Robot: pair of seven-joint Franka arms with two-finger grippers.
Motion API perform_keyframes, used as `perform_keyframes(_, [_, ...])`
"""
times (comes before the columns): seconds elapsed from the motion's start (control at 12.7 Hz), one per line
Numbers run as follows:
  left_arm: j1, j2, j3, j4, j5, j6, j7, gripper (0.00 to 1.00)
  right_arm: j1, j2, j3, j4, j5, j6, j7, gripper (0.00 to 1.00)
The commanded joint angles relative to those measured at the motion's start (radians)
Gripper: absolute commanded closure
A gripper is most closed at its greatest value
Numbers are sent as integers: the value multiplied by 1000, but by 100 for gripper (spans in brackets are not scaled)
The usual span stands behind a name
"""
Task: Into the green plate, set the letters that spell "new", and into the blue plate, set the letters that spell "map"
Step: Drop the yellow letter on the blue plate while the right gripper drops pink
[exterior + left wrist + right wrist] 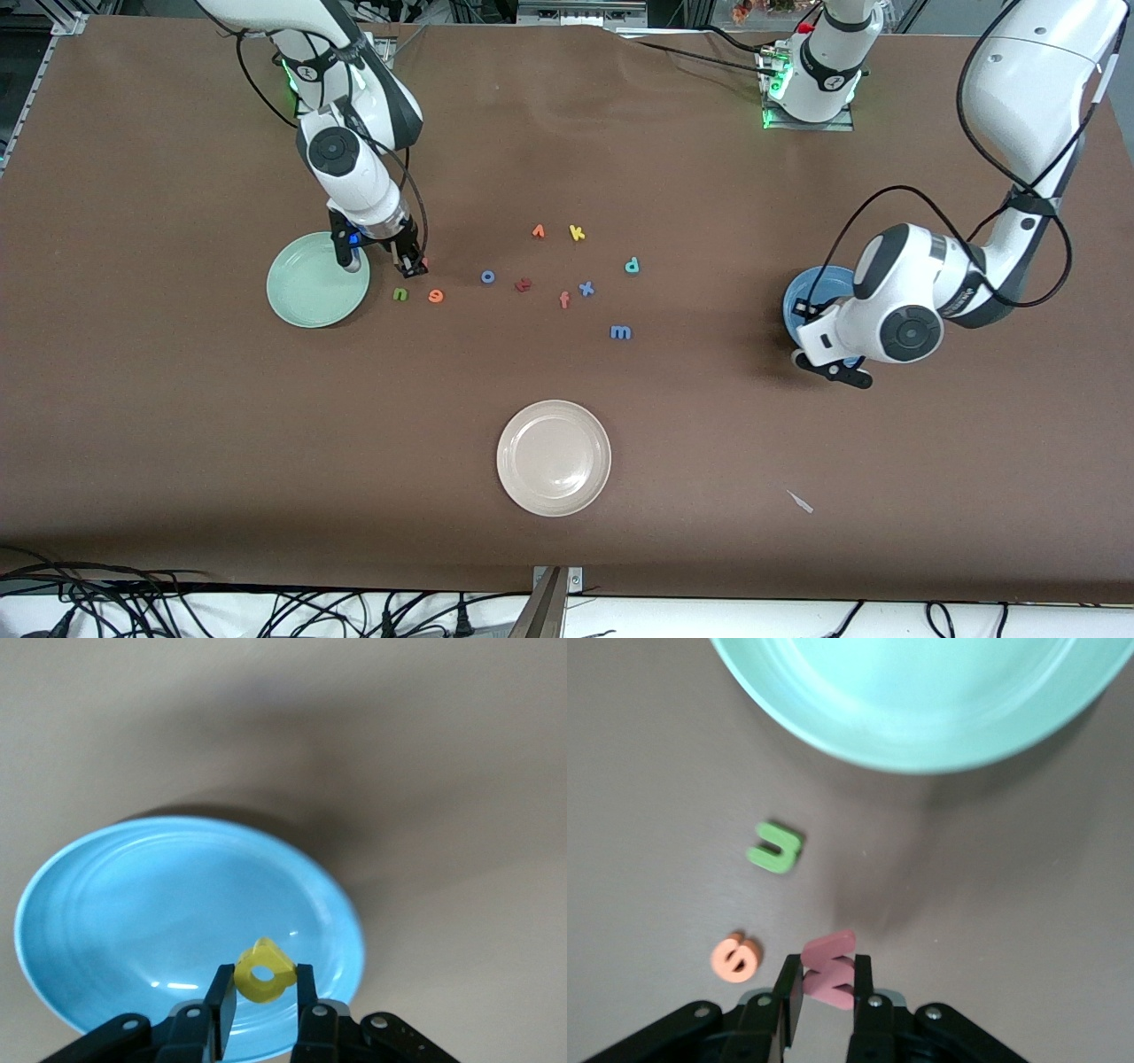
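**Two pinches, both could slip**

Table [177,443]: blue plate [133,904] lies under the left jaws [263,992], which pinch the "a" [262,973] by its edge; could twist out, miss the rim. Green plate [921,700] lies just ahead of the right jaws [828,988], clamped on the "w" [829,967] above the table; thin foam may pop free on the way. "n" [775,849], "e" [735,958] sit beside the right jaws, could get nudged.

pink w [829,969] pinched beside green plate [301,297]; yellow a [262,973] over blue plate [133,912].
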State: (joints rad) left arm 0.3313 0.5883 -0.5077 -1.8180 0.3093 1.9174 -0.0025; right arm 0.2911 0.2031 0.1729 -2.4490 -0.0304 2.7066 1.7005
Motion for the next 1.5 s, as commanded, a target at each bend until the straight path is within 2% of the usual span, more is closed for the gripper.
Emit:
perform_keyframes(0.0, [43,-166,-12,-221,-13,162,26,80,2,-160,-103,-18,-16,-186,-208,85])
perform_keyframes(0.08, [51,-197,-11,-294,-13,248,21,75,2,-181,-163,-18,-16,-233,-314,85])
perform_keyframes(0.16, [60,-208,-11,-328,-15,290,22,27,2,-197,-220,-22,-16,-263,-432,85])
perform_keyframes(0.24, [58,-205,-12,-316,-15,263,21,0,0,-197,-275,-25,-14,-277,-541,85])
perform_keyframes(0.31, [55,-205,-12,-275,-24,215,19,0,0,-185,-321,-30,-13,-272,-621,84])
perform_keyframes(0.47, [38,-205,-40,-186,-76,85,-8,0,0,-133,-369,-48,-11,-231,-688,84])
perform_keyframes(0.63, [38,-209,-115,-179,-156,80,-173,0,-4,-73,-381,-74,3,-157,-693,84])
perform_keyframes(0.71, [38,-205,-170,-185,-157,110,-288,0,-3,-53,-383,-87,3,-118,-691,81])
perform_keyframes(0.79, [35,-202,-216,-197,-159,156,-386,0,-3,-39,-383,-93,3,-107,-693,72])
perform_keyframes(0.87, [17,-191,-251,-214,-157,193,-468,0,-3,-33,-383,-91,3,-106,-691,44])
perform_keyframes(0.94, [-29,-179,-258,-216,-157,228,-563,0,-3,-37,-383,-91,3,-108,-693,11])
perform_keyframes(1.02, [-91,-159,-256,-216,-147,257,-664,0,-3,-54,-382,-90,3,-116,-694,1])
perform_keyframes(1.18, [-184,-115,-249,-225,-122,362,-788,0,-1,-93,-354,-85,-5,-129,-706,1])
perform_keyframes(1.26, [-214,-92,-249,-231,-72,388,-856,0,-1,-93,-314,-75,-6,-128,-743,1])
perform_keyframes(1.42, [-283,-15,-245,-234,81,449,-1056,0,2,-39,-291,-6,-8,-120,-920,1])
